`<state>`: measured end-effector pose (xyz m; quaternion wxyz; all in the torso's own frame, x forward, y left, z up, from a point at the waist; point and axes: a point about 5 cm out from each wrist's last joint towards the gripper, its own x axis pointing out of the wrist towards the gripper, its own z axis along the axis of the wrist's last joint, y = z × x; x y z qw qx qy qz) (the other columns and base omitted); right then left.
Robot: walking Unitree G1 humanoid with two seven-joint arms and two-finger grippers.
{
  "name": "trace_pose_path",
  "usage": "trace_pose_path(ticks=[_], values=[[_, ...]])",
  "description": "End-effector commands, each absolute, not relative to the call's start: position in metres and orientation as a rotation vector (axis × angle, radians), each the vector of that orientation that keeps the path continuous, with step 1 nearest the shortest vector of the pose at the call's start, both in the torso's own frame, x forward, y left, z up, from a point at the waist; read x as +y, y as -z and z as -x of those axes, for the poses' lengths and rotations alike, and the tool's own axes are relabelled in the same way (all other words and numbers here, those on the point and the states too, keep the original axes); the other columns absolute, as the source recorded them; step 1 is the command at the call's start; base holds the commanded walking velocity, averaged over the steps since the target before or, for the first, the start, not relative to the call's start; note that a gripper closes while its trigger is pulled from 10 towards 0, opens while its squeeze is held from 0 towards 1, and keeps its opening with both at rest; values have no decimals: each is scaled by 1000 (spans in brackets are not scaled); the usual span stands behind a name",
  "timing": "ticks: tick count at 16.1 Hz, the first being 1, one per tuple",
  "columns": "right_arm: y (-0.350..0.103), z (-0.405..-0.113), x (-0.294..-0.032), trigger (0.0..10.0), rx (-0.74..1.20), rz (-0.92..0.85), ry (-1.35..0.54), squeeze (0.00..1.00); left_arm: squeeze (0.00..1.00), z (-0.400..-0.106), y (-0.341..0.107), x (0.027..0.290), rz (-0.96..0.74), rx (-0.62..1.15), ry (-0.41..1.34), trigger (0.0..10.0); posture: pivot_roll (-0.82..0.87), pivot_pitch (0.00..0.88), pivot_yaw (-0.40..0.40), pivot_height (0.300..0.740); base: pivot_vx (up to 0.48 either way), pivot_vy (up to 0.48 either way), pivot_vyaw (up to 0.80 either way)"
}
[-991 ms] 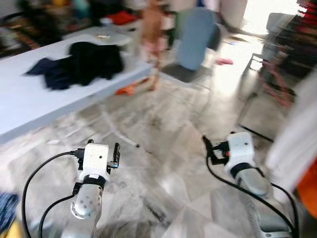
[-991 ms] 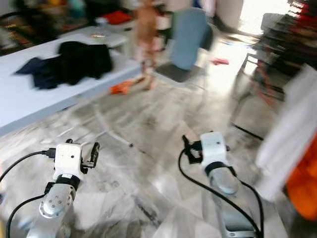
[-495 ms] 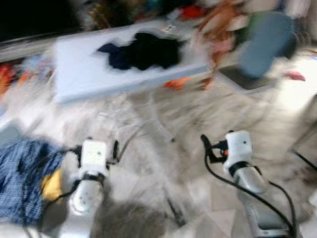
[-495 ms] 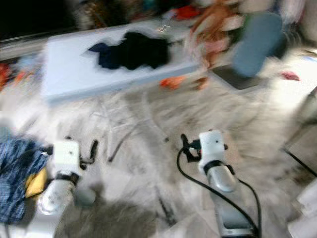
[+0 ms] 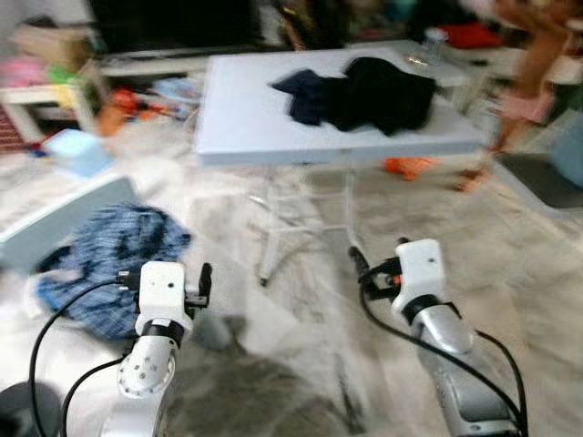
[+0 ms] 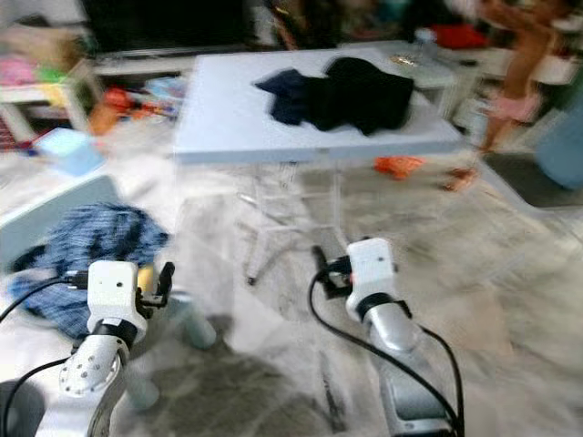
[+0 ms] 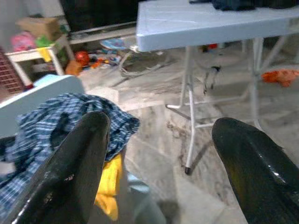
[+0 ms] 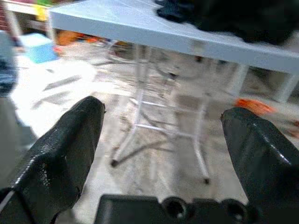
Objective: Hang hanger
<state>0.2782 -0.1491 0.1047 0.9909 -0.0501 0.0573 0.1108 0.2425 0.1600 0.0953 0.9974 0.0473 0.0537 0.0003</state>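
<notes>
Left claw (image 7: 159, 154), right claw (image 8: 163, 144) both spread, empty; dark clothes (image 5: 364, 91) on table (image 5: 246, 127) ahead, well apart.

A blurred, downward look at a marble floor (image 5: 301, 364). At twelve o'clock stands a white folding table (image 5: 246, 127) with a heap of dark clothes (image 5: 364, 91) on top. At nine o'clock a blue checked garment (image 5: 109, 255) lies crumpled. At seven o'clock the left gripper (image 5: 206, 278) is held above the floor; at five o'clock, the right gripper (image 5: 357, 262) likewise. At two o'clock, a small orange thing (image 5: 407, 167) lies under the table's edge.
</notes>
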Motion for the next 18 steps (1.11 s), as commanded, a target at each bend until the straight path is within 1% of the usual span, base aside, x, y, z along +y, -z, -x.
trace_pose_path(ticks=[1, 6, 9, 12, 15, 18], values=[[-106, -278, -155, 10000, 114, 104, -207, 0, 0, -242, -98, 155, -83, 101, 21, 10000, -109, 0, 4, 740, 0, 0, 800], [-107, -278, -155, 10000, 107, 105, -202, 0, 0, -241, -98, 157, -69, 103, 28, 10000, -107, 0, 3, 740, 0, 0, 800], [-111, -273, -167, 10000, 87, 73, -181, 0, 0, -230, -89, 171, -29, 148, -39, 10000, -108, 0, 5, 740, 0, 0, 752], [-111, -273, -173, 10000, 84, 62, -161, 0, 0, -231, -93, 170, -26, 126, -22, 10000, -108, 0, 5, 740, 0, 0, 0], [-111, -273, -171, 10000, 83, 72, -175, 0, 0, -234, -99, 163, -23, 90, 27, 10000, -108, 0, 7, 740, 0, 0, 0], [-111, -274, -165, 10000, 74, 104, -206, 0, 0, -236, -100, 163, -21, 89, 34, 10000, -103, 0, 7, 740, 80, 0, 0]])
